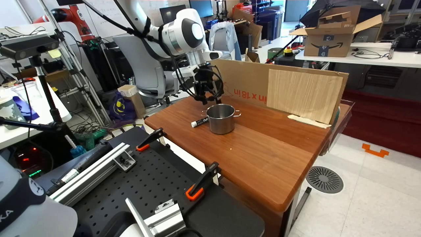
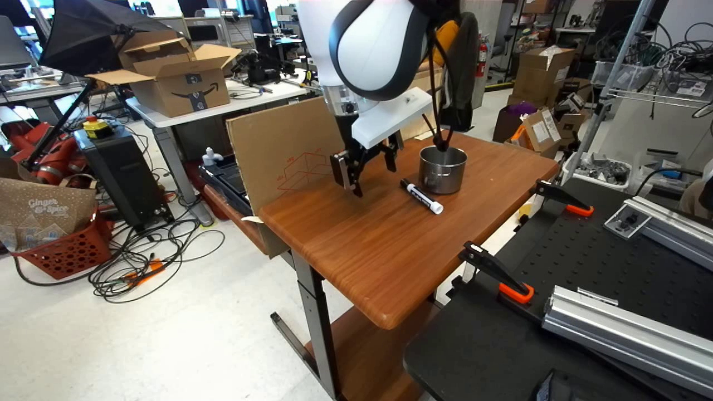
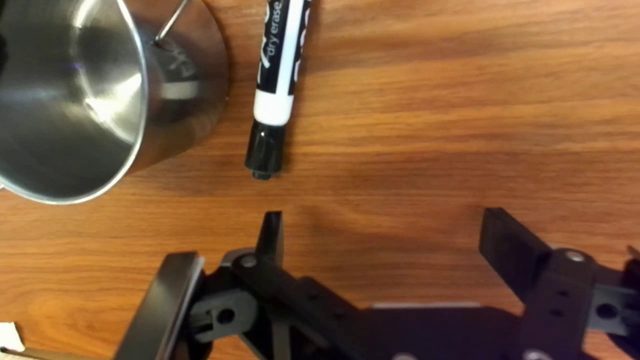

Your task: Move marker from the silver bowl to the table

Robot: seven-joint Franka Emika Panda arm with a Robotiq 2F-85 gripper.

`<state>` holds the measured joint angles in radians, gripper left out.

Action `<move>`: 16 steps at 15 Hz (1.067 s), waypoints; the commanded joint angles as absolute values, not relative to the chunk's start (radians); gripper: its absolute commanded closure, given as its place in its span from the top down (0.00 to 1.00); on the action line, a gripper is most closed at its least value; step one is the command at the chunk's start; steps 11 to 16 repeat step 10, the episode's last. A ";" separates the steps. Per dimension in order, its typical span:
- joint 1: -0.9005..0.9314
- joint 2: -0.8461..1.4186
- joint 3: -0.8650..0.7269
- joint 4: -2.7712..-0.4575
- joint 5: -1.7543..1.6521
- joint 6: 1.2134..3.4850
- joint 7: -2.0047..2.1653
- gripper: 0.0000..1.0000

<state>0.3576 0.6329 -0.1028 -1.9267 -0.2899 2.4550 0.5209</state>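
The marker (image 1: 200, 122) lies on the brown wooden table (image 1: 263, 158), beside the silver bowl (image 1: 222, 122) and outside it. The marker also shows in an exterior view (image 2: 421, 196) and in the wrist view (image 3: 274, 107), its black cap toward my gripper. The bowl (image 2: 442, 174) stands upright; the part of its inside seen in the wrist view (image 3: 192, 95) holds nothing visible. My gripper (image 3: 382, 220) is open and empty above the table, with the marker ahead of its left finger. It also shows in an exterior view (image 2: 374, 179).
A cardboard panel (image 1: 243, 79) stands along one table edge, with a pale plywood board (image 1: 302, 95) against it. Black and orange clamps (image 1: 204, 181) sit on the black perforated bench (image 1: 151, 184) along another edge. Cables (image 2: 440, 111) hang from the arm near the bowl.
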 commanded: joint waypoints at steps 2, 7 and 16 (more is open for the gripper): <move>0.362 0.540 -0.100 -1.973 -0.291 2.444 0.531 1.00; 0.343 0.487 -0.082 -1.973 -0.299 2.422 0.527 1.00; 0.338 0.454 -0.079 -1.999 -0.301 2.406 0.529 1.00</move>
